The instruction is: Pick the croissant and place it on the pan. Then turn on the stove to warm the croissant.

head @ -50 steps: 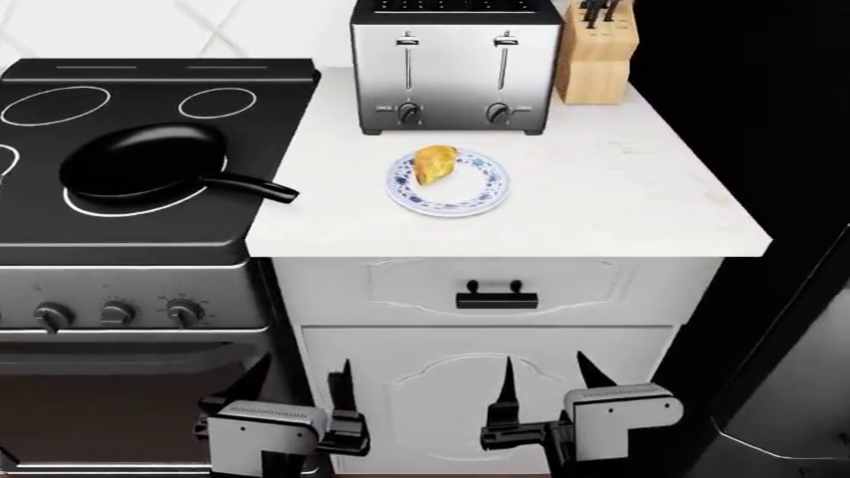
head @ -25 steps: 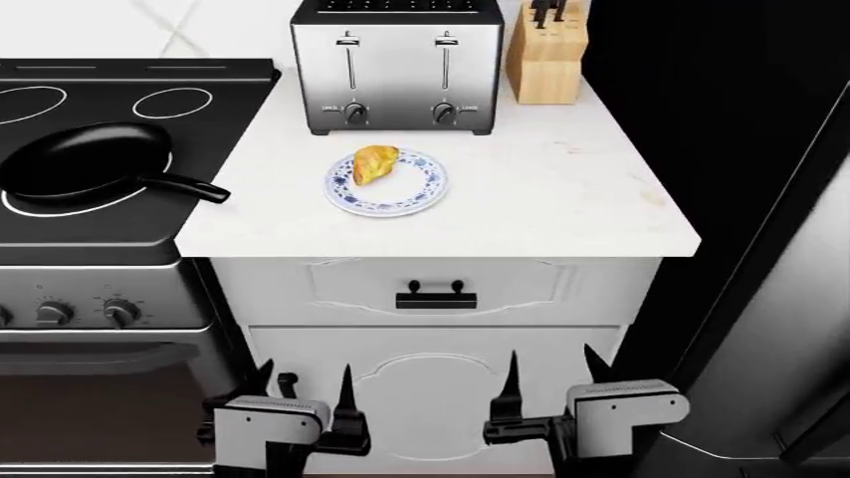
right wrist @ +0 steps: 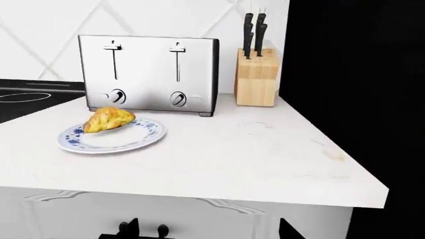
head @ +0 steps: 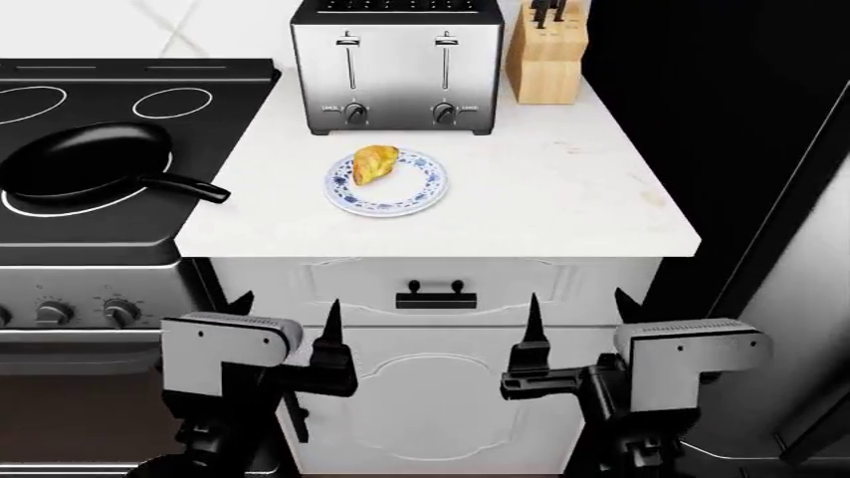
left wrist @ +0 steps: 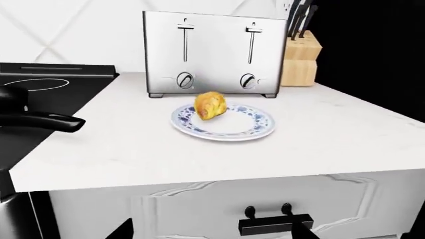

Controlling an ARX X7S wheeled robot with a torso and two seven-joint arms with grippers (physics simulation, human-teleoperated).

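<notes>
Both arms are rising toward the worktop [head: 558,214], left gripper [head: 282,334] and right gripper [head: 575,324] jaws released and empty, croissant [head: 376,162] still waiting on its plate [head: 412,192].

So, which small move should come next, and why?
Probably raise the left gripper toward the small golden-brown croissant on the blue-patterned white plate. Both grippers hang open and empty below the counter edge, and the round black pan holds nothing.

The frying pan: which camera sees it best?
The head view: the whole pan sits on the stove, handle included. The left wrist view catches only its handle and rim; the right wrist view misses it.
</notes>
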